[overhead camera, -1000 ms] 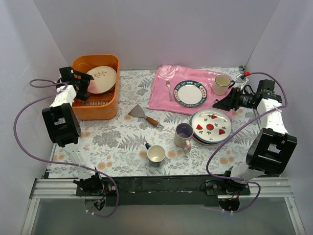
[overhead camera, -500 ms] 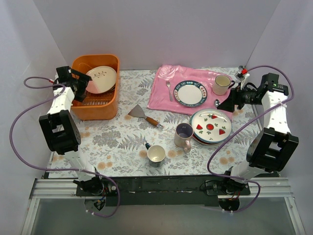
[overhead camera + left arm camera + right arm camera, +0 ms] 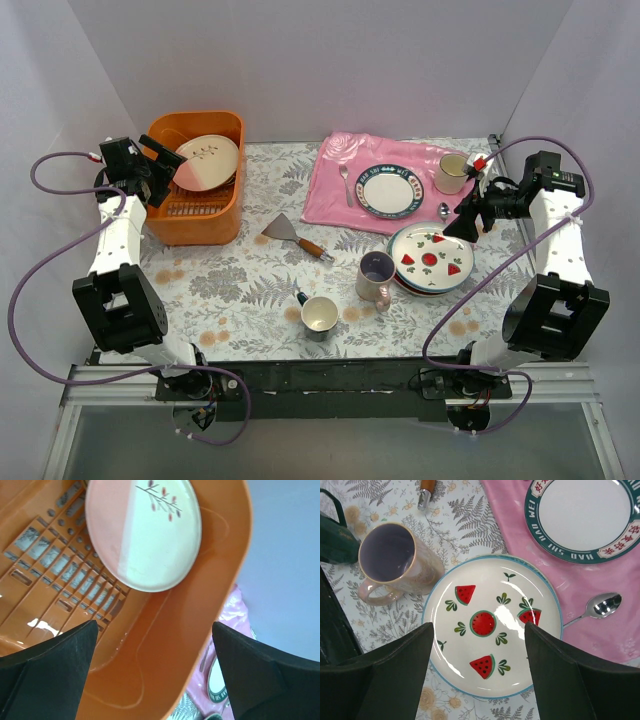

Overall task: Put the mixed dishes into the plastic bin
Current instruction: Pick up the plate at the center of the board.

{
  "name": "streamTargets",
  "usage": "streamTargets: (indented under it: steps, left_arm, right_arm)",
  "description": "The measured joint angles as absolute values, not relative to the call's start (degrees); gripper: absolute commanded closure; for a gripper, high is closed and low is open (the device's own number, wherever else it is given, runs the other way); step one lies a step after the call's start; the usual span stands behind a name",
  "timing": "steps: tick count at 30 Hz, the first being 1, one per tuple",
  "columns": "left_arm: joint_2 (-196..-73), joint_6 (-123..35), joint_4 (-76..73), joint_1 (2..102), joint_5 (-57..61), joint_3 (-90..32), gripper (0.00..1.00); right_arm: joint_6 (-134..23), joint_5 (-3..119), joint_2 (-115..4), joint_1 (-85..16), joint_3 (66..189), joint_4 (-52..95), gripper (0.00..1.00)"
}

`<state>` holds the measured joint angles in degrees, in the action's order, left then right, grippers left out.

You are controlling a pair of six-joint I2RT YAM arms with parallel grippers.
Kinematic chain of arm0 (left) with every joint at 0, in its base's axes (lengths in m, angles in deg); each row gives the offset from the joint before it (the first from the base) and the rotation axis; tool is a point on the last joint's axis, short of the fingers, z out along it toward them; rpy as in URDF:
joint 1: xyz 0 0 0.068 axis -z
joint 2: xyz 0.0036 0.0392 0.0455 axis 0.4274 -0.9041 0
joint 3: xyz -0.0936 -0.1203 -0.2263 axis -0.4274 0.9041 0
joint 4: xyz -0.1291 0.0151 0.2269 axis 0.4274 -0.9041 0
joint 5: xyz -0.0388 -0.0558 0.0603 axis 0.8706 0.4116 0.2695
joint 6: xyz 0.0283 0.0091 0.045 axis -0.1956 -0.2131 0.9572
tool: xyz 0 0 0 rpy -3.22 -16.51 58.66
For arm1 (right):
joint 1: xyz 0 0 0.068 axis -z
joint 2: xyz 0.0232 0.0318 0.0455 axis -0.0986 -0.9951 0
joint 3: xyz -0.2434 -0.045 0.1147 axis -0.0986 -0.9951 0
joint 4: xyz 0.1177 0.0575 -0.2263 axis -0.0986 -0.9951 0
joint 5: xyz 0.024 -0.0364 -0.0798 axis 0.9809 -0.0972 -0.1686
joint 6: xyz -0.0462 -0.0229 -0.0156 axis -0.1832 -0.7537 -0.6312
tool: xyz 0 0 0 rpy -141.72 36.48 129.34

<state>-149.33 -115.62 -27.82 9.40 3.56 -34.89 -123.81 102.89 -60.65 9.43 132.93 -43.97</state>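
Note:
The orange plastic bin (image 3: 232,200) stands at the back left with a pink and white plate (image 3: 207,162) leaning inside it. My left gripper (image 3: 165,162) hovers open and empty over the bin's left side; its wrist view shows the plate (image 3: 145,532) and the bin wall (image 3: 165,645) beneath my left gripper (image 3: 155,665). The white plate with watermelon marks (image 3: 430,258) tops a stack of plates at the right. My right gripper (image 3: 462,222) hangs open above it, and the wrist view shows this plate (image 3: 492,625) between the fingers (image 3: 477,670). A lilac mug (image 3: 376,275) and a grey-white mug (image 3: 320,315) stand nearby.
On a pink cloth (image 3: 335,195) at the back right lie a blue-rimmed white plate (image 3: 390,190), a cream mug (image 3: 455,172) and a spoon (image 3: 344,180). Another spoon (image 3: 597,605) lies by the stack. A spatula (image 3: 295,235) lies mid-table.
My left gripper has risen over the bin's left side, still open. My right gripper has swung over the watermelon plate's right edge. No dish has moved.

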Motion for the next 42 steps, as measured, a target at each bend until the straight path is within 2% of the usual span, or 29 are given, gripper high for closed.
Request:
streamTargets:
  steps: [10,22,28,42]
  left_arm:
    - [-143.2,-112.9,-25.0,9.4,12.0,-33.7,0.02]
    - [-143.0,-113.7,-19.8,15.5,24.9,-33.7,0.02]
    - [-141.9,-115.9,-16.6,18.6,30.1,-31.2,0.02]
    - [-140.7,-120.3,-14.0,20.4,33.1,-26.7,0.02]
  right_arm:
    - [-143.3,102.1,-56.4,8.4,130.9,-48.9,0.18]
    - [-158.6,88.8,-49.3,-4.3,112.9,-47.7,0.23]
    - [-158.2,81.8,-41.3,-11.0,102.0,-41.2,0.39]
    - [-150.5,75.1,-41.1,-14.9,95.8,-29.6,0.67]
